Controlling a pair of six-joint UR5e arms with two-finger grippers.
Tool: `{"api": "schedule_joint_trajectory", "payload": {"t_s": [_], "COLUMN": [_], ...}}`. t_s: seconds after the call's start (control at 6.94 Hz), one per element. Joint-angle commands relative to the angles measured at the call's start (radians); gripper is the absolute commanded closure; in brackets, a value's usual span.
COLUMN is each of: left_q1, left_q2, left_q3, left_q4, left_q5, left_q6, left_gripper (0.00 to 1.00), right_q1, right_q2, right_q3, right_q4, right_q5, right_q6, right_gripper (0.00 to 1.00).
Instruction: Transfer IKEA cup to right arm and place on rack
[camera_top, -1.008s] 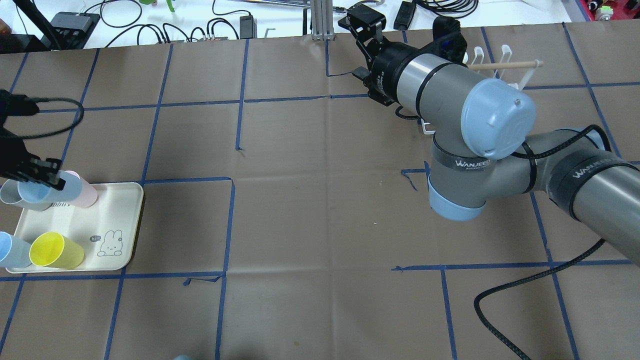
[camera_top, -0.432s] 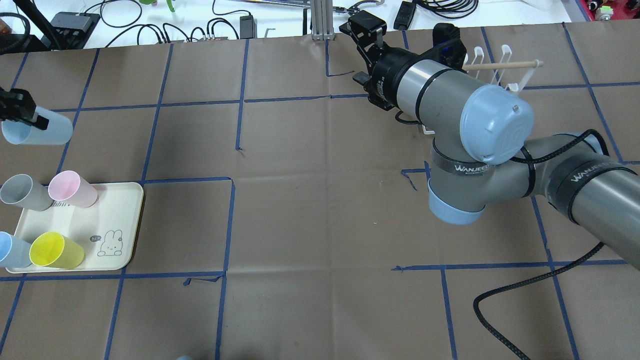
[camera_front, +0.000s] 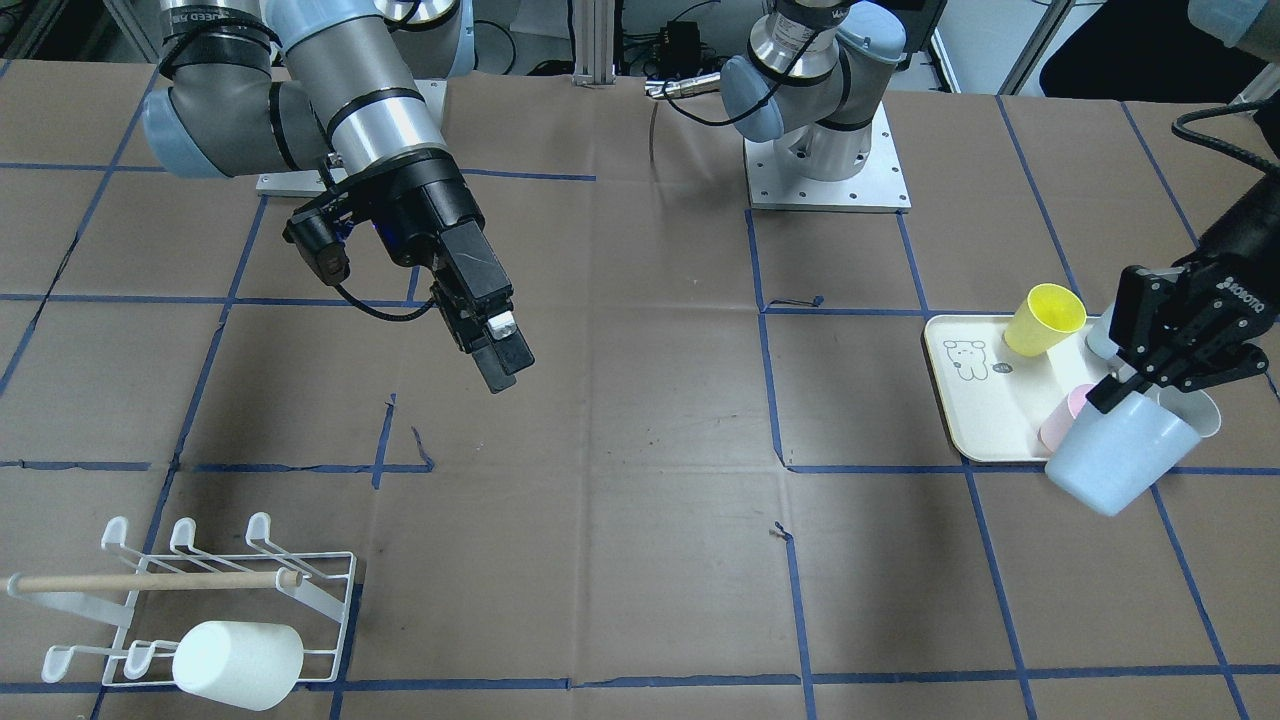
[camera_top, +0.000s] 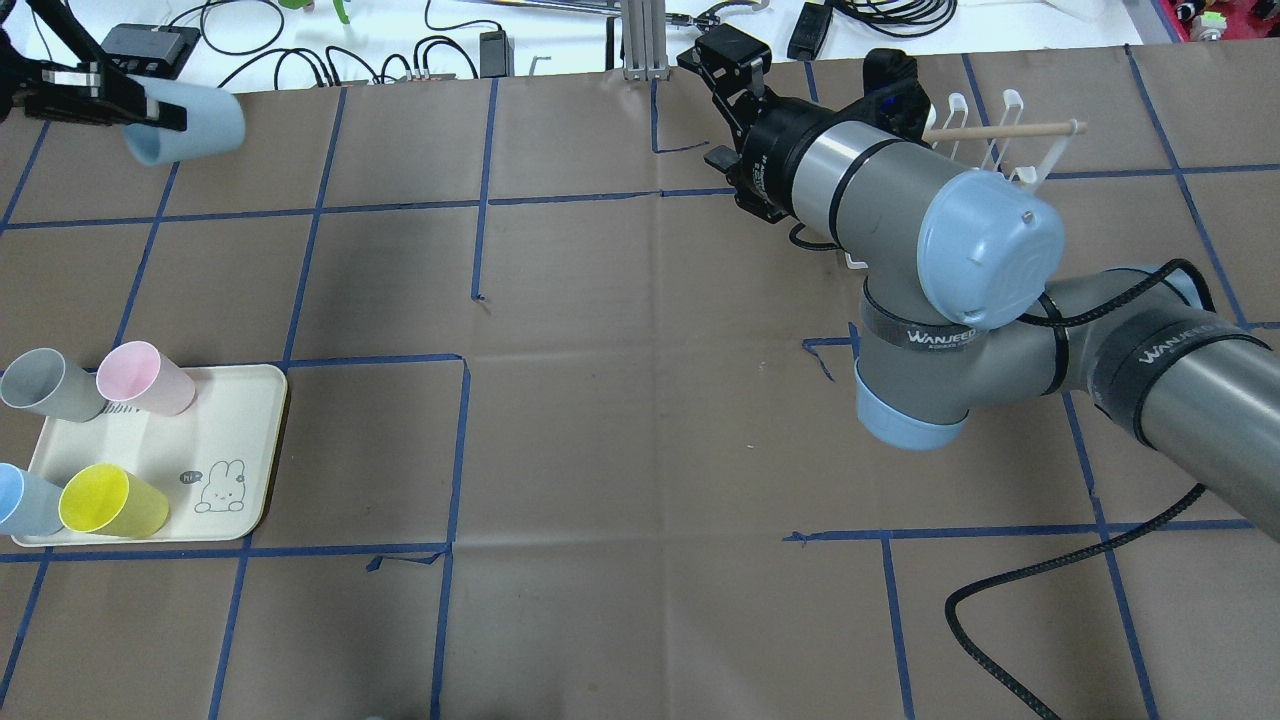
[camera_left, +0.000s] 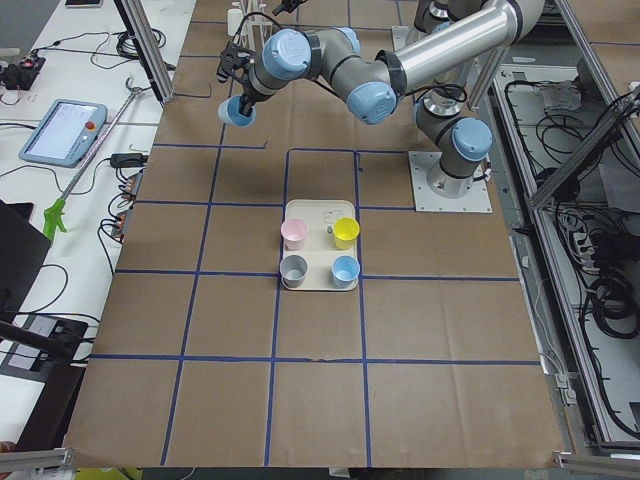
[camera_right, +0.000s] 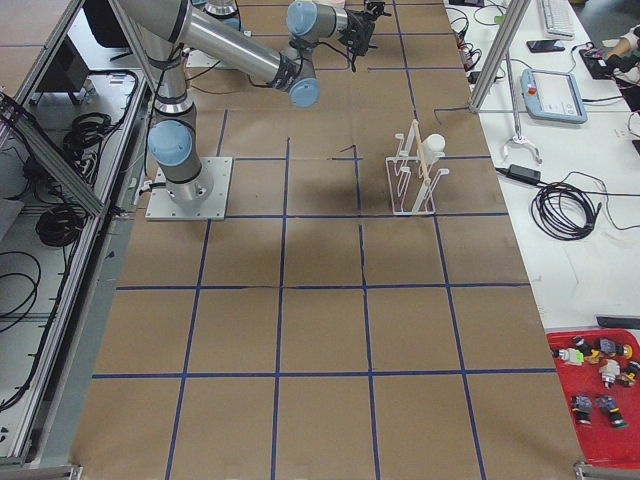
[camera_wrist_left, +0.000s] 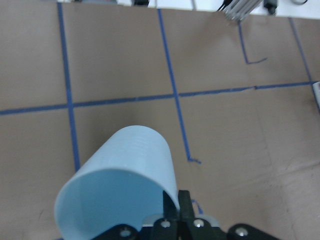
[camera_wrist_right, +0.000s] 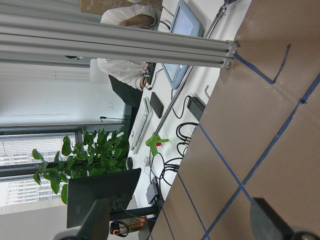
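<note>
My left gripper (camera_top: 158, 108) is shut on the rim of a light-blue cup (camera_top: 200, 125) and holds it tilted, high above the table's far left part. The cup also shows in the front view (camera_front: 1120, 465) and in the left wrist view (camera_wrist_left: 120, 185). My right gripper (camera_front: 497, 352) is open and empty, hanging over the table's far middle; its two fingers stand wide apart in the right wrist view. The white wire rack (camera_front: 150, 581) with its wooden dowel stands at the far right and carries one white cup (camera_front: 238, 665). In the overhead view the right arm partly hides the rack (camera_top: 1000, 130).
A cream tray (camera_top: 240, 440) at the near left holds a grey cup (camera_top: 45, 385), a pink cup (camera_top: 145, 378), a blue cup (camera_top: 20, 498) and a yellow cup (camera_top: 110, 500). A black cable (camera_top: 1010, 590) hangs from the right arm above the table at the near right.
My left gripper has lifted the light-blue cup off the tray and carried it up and toward the table's far edge. The right arm has barely moved.
</note>
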Motion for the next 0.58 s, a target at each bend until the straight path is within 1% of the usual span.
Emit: {"api": "schedule_joint_trajectory", "payload": {"t_s": [0.0, 0.14, 0.29, 0.43], "left_q1": [-0.074, -0.098, -0.121, -0.158], "left_q2": [0.013, 0.027, 0.004, -0.001], "left_q3": [-0.103, -0.156, -0.207, -0.261], "left_q4": [0.232, 0.307, 0.433, 0.546], "left_q5": [-0.175, -0.249, -0.327, -0.369], "left_q6": [0.006, 0.009, 0.009, 0.009], "left_gripper": [1.0, 1.0, 1.0, 1.0], "right_q1": [0.0, 0.0, 0.0, 0.0], "right_q2": [-0.001, -0.002, -0.002, -0.008], "right_q3": [0.0, 0.001, 0.004, 0.009], "right_q4": [0.0, -0.002, -0.002, -0.002], "right_q5": [0.002, 0.001, 0.002, 0.001], "right_q6": [-0.002, -0.002, 0.0, 0.011], "right_gripper": [0.0, 0.0, 0.0, 0.0]}}
